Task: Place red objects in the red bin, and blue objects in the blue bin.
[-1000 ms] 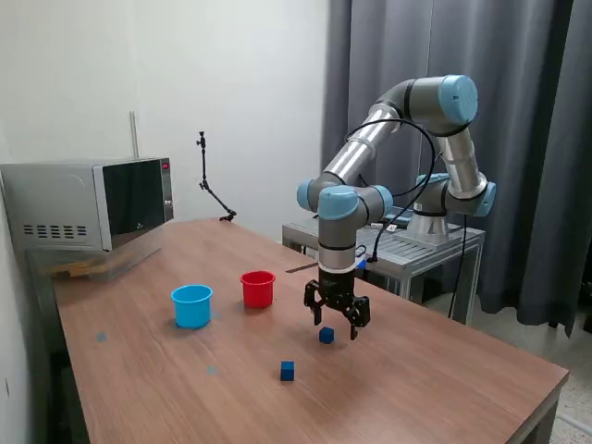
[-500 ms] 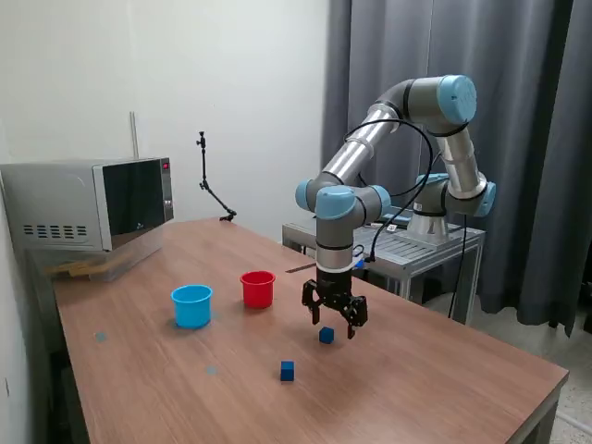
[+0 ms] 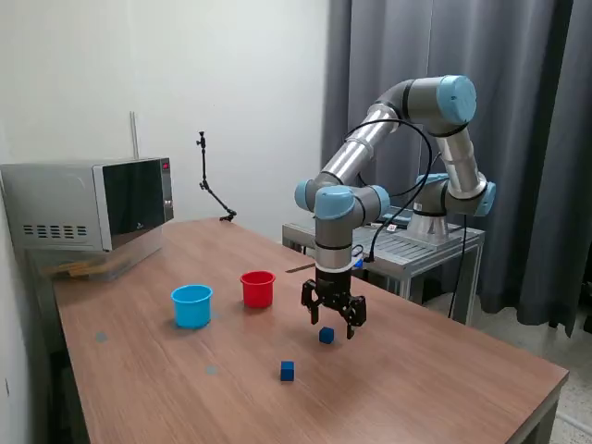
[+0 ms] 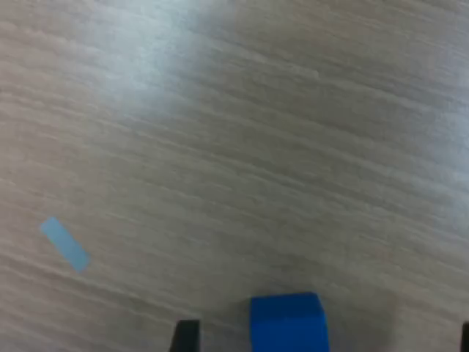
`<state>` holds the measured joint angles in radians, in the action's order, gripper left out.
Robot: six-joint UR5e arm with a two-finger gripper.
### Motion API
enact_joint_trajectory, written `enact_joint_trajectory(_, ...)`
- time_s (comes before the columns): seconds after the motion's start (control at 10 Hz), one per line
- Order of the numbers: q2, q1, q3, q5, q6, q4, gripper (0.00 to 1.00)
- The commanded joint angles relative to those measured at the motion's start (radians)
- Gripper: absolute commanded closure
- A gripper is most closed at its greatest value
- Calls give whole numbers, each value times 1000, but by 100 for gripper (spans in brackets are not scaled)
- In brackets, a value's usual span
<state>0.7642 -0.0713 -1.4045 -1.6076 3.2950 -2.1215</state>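
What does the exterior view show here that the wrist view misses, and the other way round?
Only the exterior view shows the round red plastic cup, the round light blue plastic cup, a second small dark blue cube and the grey microwave. Both views show a pale blue tape strip. Both show the wooden table and the dark blue cube by the open end effector.

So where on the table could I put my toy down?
Bare wood lies between the microwave and the blue cup, and along the table's right edge in the exterior view. It's crowded around the tool and two blue cubes.
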Motion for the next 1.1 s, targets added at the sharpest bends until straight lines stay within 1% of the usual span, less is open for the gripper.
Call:
enact_joint_trajectory(0.0,-28,-1,-1,2,-2,0,0)
enact_joint_trajectory(1.0,-28,2,9,5,0,-3,0)
